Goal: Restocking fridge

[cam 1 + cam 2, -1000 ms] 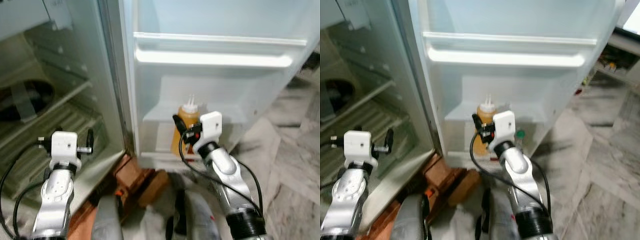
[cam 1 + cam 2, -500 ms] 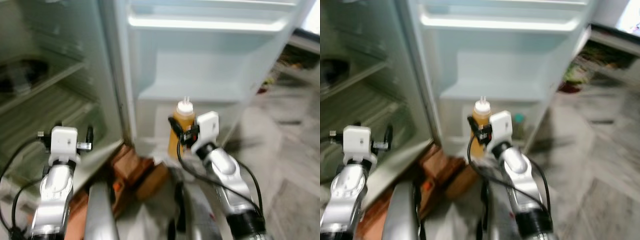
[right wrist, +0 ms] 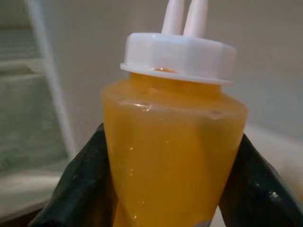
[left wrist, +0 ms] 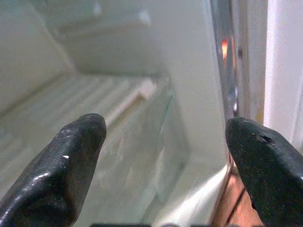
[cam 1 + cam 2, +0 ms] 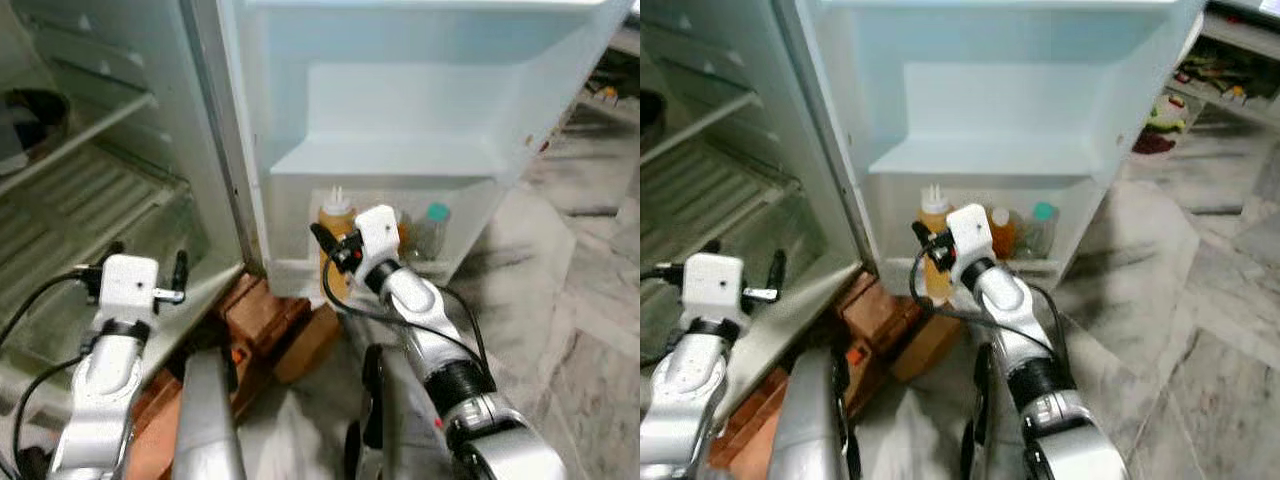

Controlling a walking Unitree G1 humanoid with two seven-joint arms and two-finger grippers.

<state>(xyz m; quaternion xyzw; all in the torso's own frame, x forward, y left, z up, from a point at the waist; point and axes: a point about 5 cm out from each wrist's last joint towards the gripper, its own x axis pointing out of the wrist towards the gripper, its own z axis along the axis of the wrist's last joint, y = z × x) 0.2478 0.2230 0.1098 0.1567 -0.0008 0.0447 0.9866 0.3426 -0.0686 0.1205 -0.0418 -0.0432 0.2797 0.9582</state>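
The jaws of the right gripper [image 3: 165, 189] are clamped on the translucent orange squeeze bottle with a white twin-nozzle cap [image 3: 173, 137], held just before the lowest white door shelf [image 5: 400, 268]; the left gripper [image 4: 165, 156], spread and empty, is pointed into the fridge body. The placing step is judged to be in hand. Beyond the jaws an amber bottle [image 5: 1002, 232] and a teal-capped jar [image 5: 432, 230] are already shelved, so the bottle must be lifted over the rail and lowered beside them.

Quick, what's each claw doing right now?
Left gripper: open, holding nothing, beside the fridge.
Right gripper: shut on the orange squeeze bottle.

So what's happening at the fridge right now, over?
Right gripper shut on orange sauce bottle, at the lowest door shelf. Left gripper open, idle. Two bottles already there.
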